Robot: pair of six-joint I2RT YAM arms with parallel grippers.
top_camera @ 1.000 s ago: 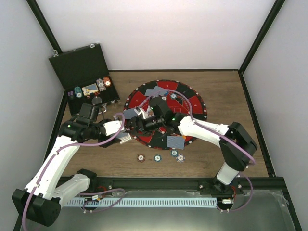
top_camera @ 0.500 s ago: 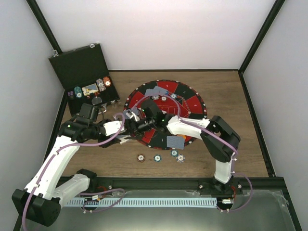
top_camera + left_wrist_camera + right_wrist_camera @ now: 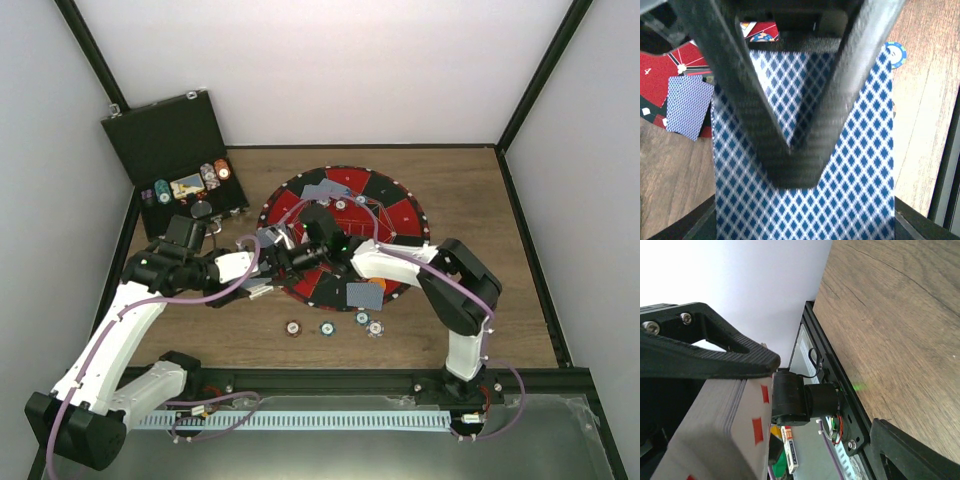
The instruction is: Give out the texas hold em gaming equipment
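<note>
The playing cards (image 3: 805, 215) carry a blue-and-white diamond lattice on their backs, the mat (image 3: 405, 215) is cut into red and black wedges, the case (image 3: 165, 135) is black, and the tabletop (image 3: 470, 180) is brown wood grain.

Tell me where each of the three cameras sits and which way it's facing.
Top camera: fixed above and behind the arms, looking down on the table, round mat and case; left arm and right arm both show.
Left wrist: looks down along the left hand, shut on a deck of cards, mat beyond.
Right wrist: faces sideways over the table toward the wall; right hand open beside the deck.
Shared: both wrist views show that deck.
</note>
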